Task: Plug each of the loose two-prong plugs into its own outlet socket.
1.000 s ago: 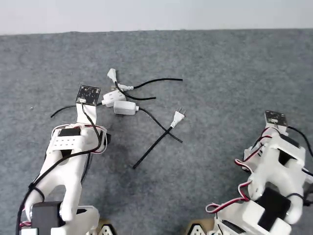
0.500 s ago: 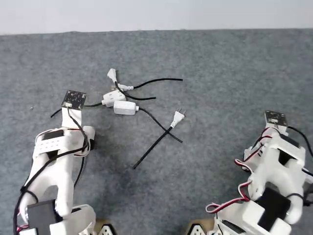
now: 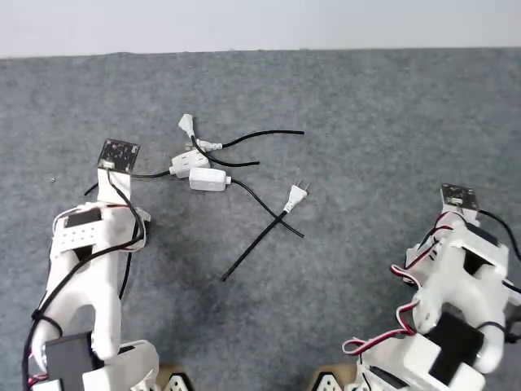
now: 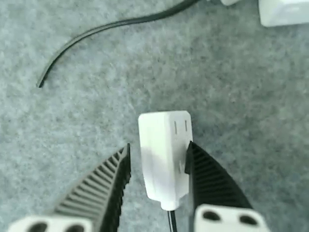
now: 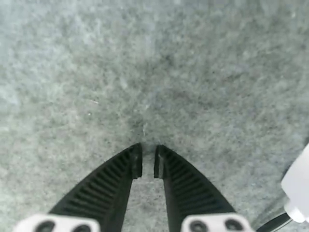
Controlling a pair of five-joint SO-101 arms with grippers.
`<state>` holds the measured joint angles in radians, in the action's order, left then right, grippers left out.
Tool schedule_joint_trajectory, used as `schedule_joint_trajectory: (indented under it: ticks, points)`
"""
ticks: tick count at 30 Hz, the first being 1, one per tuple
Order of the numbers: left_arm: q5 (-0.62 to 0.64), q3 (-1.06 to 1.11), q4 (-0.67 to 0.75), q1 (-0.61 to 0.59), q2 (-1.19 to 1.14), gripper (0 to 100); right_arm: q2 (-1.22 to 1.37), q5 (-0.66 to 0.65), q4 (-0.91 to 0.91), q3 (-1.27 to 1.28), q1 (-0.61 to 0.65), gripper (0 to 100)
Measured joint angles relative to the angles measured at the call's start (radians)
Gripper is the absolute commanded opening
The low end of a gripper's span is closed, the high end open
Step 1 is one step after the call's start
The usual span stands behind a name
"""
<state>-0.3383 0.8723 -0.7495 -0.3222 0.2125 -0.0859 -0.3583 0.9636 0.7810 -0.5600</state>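
Left wrist view shows your left jaws spread around a white rectangular outlet socket (image 4: 165, 159) lying on the grey felt tabletop (image 4: 72, 121). One jaw touches its side and the other stands apart. Your right jaws are pressed nearly together above the felt. In the high view, a white two-prong plug on a black cord (image 3: 296, 195) lies at 3 o'clock from another white socket block (image 3: 208, 180).

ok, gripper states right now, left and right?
Left gripper: open, straddling the white outlet socket, not clamped on it.
Right gripper: shut, holding nothing.
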Motion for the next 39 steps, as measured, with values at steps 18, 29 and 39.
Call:
schedule_joint_trajectory:
  ticks: [18, 29, 39]
  points:
    - [-0.04, -0.023, 0.005, -0.089, -0.063, 17, -0.002, 0.0, -0.008, 0.003, 0.0, 7.9]
    - [-0.064, -0.023, 0.031, -0.129, 0.023, 18, -0.002, 0.0, -0.008, 0.003, 0.0, 7.9]
    - [-0.118, 0.015, 0.012, -0.061, 0.043, 23, -0.002, 0.0, -0.008, 0.003, 0.0, 7.9]
